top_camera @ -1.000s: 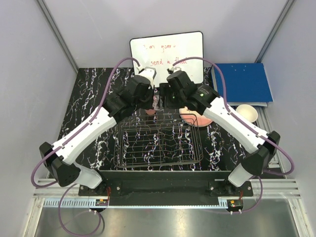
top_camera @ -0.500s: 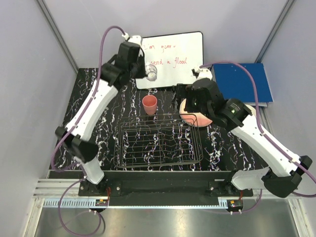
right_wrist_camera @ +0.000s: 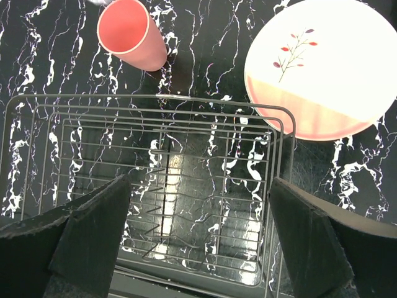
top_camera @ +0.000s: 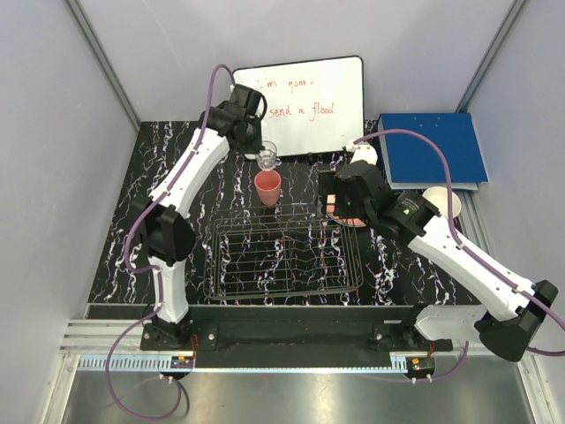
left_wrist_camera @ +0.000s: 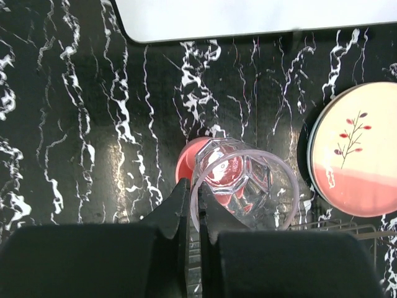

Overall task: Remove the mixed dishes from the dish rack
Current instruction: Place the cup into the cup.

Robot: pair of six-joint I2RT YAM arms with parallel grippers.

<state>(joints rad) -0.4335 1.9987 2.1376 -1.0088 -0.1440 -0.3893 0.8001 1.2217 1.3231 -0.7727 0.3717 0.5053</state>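
Observation:
My left gripper [left_wrist_camera: 193,200] is shut on the rim of the small clear glass [left_wrist_camera: 243,186] and holds it just behind and above the pink cup [top_camera: 267,187], which stands upright on the table beyond the dish rack [top_camera: 287,252]. My right gripper [right_wrist_camera: 198,230] is open and empty above the rack's far right corner. The rack [right_wrist_camera: 167,186] holds nothing that I can see. The large cream plate with the pink band [right_wrist_camera: 322,68] lies flat beyond the rack's right corner. The cream bowl [top_camera: 448,200] sits at the right. The blue-band plate is out of view.
A whiteboard [top_camera: 300,104] with red writing lies at the back of the black marbled table [top_camera: 159,185]. A blue binder [top_camera: 437,146] lies at the back right. Grey walls close in both sides.
My left arm has brought the glass from over the whiteboard's edge down to just behind the pink cup. My right gripper has shifted slightly nearer, over the plate and the rack's corner.

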